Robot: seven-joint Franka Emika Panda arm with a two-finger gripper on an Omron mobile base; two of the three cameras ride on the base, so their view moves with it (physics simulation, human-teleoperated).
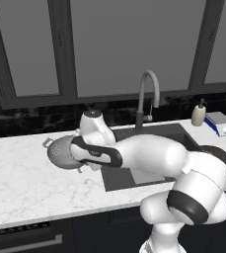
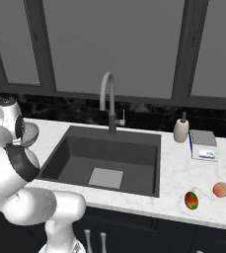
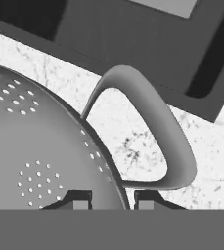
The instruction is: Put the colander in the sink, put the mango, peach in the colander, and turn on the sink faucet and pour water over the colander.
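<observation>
hand (image 3: 111,197): I see it clamped on the colander (image 1: 60,152) rim by one loop handle | colander: on the bench (image 1: 20,183), left of the sink (image 2: 134,148) | mango (image 2: 191,200), peach (image 2: 221,189): on the bench right of the sink, near each other

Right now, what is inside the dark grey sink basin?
The dark grey rectangular sink basin holds nothing but the lighter grey square on its floor. From the left base view the white arm covers part of the floor.
</observation>
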